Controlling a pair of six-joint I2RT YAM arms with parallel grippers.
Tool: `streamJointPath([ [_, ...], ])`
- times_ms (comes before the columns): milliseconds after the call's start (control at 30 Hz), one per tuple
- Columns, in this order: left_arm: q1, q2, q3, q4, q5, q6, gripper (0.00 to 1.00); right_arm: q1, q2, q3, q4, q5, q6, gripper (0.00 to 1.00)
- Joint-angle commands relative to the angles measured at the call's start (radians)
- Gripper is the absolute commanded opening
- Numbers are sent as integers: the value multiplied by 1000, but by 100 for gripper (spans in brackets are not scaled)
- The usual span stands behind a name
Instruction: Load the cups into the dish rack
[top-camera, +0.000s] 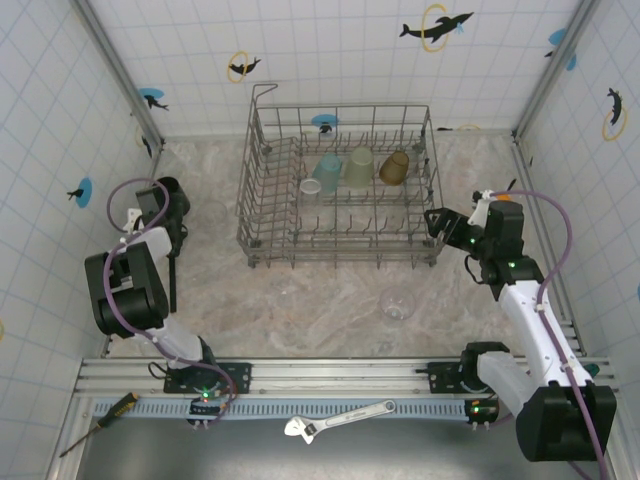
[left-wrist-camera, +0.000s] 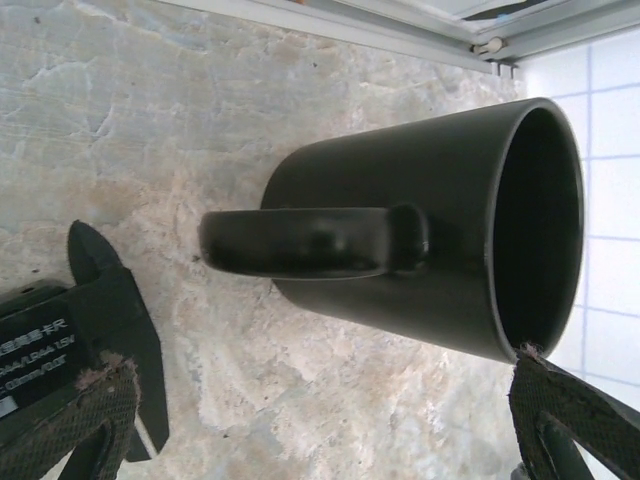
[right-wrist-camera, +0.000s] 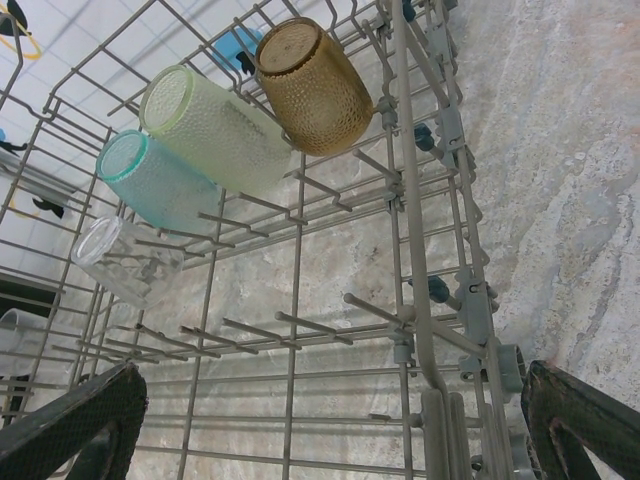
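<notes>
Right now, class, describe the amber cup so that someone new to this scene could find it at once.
Find the grey wire dish rack on the table. In its far row of tumblers, the amber cup sits at the right end seen from above, beside the pale green tumbler. It alone is brown.

A black mug (left-wrist-camera: 400, 190), grey rack (top-camera: 340, 250), dimpled teal tumbler (right-wrist-camera: 160, 185), pale green tumbler (right-wrist-camera: 225, 130), amber tumbler (right-wrist-camera: 315, 85) and clear tumbler (right-wrist-camera: 130, 262) contrast with the beige marbled table (top-camera: 300, 300) and white, dolphin-printed tile walls (top-camera: 330, 40).

Bright, even light, soft shadows; near fingers (right-wrist-camera: 80, 425) blur in wrist views
</notes>
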Motion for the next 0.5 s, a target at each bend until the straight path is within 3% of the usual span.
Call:
streamJointPath([
  [0, 11, -11, 3, 37, -20, -24, 98, -5, -9, 4, 21, -5, -10, 100],
  [467, 27, 93, 101, 40, -36, 21, 97, -5, 1, 4, 18, 1, -16, 100],
])
